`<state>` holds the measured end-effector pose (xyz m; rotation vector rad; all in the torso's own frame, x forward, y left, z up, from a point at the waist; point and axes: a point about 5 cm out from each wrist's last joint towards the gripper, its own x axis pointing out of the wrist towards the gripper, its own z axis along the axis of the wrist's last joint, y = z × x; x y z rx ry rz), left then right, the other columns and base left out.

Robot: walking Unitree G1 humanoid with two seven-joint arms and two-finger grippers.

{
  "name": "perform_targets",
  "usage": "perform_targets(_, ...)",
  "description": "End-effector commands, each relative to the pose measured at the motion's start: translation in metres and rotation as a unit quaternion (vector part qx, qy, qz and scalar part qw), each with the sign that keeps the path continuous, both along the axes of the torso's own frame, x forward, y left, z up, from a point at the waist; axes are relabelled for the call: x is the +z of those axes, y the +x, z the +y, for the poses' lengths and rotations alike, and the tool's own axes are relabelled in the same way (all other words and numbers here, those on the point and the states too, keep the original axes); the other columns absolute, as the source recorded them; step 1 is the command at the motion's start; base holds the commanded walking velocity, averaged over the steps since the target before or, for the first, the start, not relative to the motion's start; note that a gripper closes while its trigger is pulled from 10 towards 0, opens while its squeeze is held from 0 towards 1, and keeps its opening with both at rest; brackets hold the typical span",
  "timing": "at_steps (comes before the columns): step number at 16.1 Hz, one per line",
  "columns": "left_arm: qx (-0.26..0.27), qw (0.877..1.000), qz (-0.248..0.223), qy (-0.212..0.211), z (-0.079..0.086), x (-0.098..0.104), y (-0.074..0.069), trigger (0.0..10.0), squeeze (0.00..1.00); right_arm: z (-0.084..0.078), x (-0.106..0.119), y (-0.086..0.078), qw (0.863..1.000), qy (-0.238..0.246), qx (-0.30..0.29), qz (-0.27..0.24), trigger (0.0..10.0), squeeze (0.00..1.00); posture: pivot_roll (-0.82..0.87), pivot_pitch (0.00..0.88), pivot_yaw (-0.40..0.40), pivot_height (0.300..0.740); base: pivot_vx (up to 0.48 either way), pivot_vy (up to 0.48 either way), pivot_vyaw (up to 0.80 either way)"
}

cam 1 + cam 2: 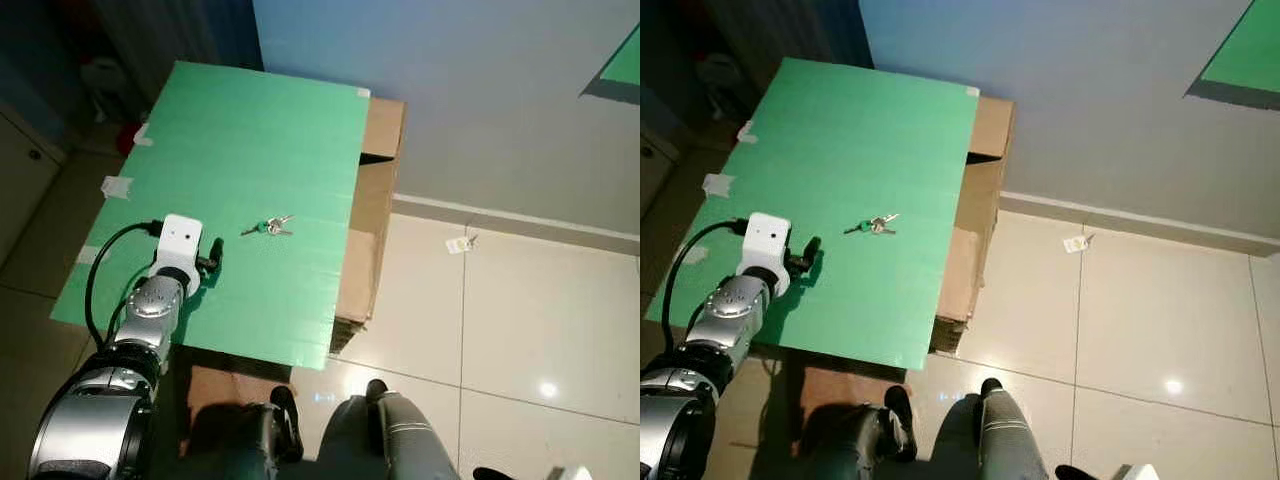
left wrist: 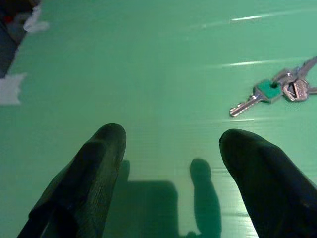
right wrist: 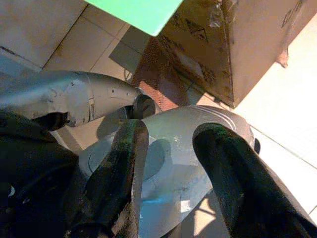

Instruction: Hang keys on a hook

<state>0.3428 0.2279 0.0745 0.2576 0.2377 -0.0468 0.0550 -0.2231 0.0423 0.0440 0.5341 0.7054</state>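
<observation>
One bunch of keys (image 1: 269,227) is being left lying on the green board (image 1: 270,130), at two o'clock from the left gripper (image 2: 171,148), whose fingers are being held wide apart, empty. The right gripper (image 3: 168,148) is being held open beside the robot's body.

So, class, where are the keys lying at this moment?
In the left eye view the keys lie flat near the middle of the green board, ahead and to the right of the open left gripper, apart from it.

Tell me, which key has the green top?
The key sticking out toward the left gripper, on the green board. The other keys are plain silver.
</observation>
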Motion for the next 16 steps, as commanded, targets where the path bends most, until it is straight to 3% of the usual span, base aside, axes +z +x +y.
perform_targets(1, 0.003, 1.000, 0.009, -0.011, 0.000, -0.005, -0.003, 10.0, 0.00, -0.004, -0.002, -0.011, 1.000, -0.003, -0.002, 0.017, 10.0, 0.00, -0.41, 0.360, 0.046, 0.740, 0.000, 0.000, 0.00)
perform_targets(3, -0.020, 1.000, 0.009, -0.015, -0.011, -0.009, -0.004, 10.0, 0.00, -0.008, -0.007, -0.019, 1.000, -0.004, -0.006, 0.018, 10.0, 0.00, -0.41, 0.362, 0.056, 0.740, 0.000, 0.000, 0.00)
perform_targets(5, -0.003, 1.000, -0.004, -0.024, -0.005, -0.013, -0.010, 10.0, 0.00, -0.012, -0.016, -0.021, 0.999, -0.007, -0.028, 0.024, 10.0, 0.00, -0.41, 0.364, 0.063, 0.740, 0.000, 0.000, 0.00)
perform_targets(8, -0.036, 0.998, -0.048, -0.016, -0.018, -0.006, -0.012, 10.0, 0.00, -0.005, -0.021, 0.000, 0.998, -0.002, -0.059, 0.015, 10.0, 0.00, -0.35, 0.348, 0.080, 0.740, 0.000, 0.000, 0.00)
perform_targets(11, -0.079, 0.989, -0.108, -0.065, -0.048, 0.016, -0.014, 10.0, 0.00, -0.011, -0.079, 0.018, 0.995, -0.026, -0.083, 0.052, 10.0, 0.00, -0.28, 0.305, 0.087, 0.740, 0.000, 0.000, 0.00)
perform_targets(12, -0.085, 0.987, -0.113, -0.079, -0.055, 0.019, -0.015, 10.0, 0.00, -0.009, -0.084, 0.024, 0.994, -0.027, -0.088, 0.056, 10.0, 0.00, -0.26, 0.280, 0.092, 0.740, 0.000, 0.000, 0.00)
perform_targets(13, -0.093, 0.982, -0.127, -0.107, -0.067, 0.027, -0.019, 10.0, 0.00, -0.004, -0.088, 0.035, 0.994, -0.029, -0.092, 0.055, 10.0, 0.00, -0.23, 0.254, 0.093, 0.740, 0.000, 0.000, 0.00)
perform_targets(14, -0.114, 0.971, -0.144, -0.156, -0.087, 0.041, -0.027, 10.0, 0.00, 0.005, -0.090, 0.057, 0.993, -0.029, -0.104, 0.041, 10.0, 0.00, -0.21, 0.228, 0.095, 0.740, 0.000, 0.000, 0.00)
perform_targets(15, -0.132, 0.961, -0.161, -0.180, -0.101, 0.055, -0.035, 10.0, 0.00, 0.008, -0.088, 0.089, 0.991, -0.031, -0.131, 0.009, 10.0, 0.00, -0.18, 0.167, 0.103, 0.740, 0.000, 0.000, 0.00)
perform_targets(16, -0.137, 0.960, -0.166, -0.182, -0.106, 0.059, -0.037, 10.0, 0.00, 0.010, -0.079, 0.116, 0.987, -0.031, -0.155, -0.031, 10.0, 0.00, -0.17, 0.124, 0.115, 0.740, 0.000, 0.000, 0.00)
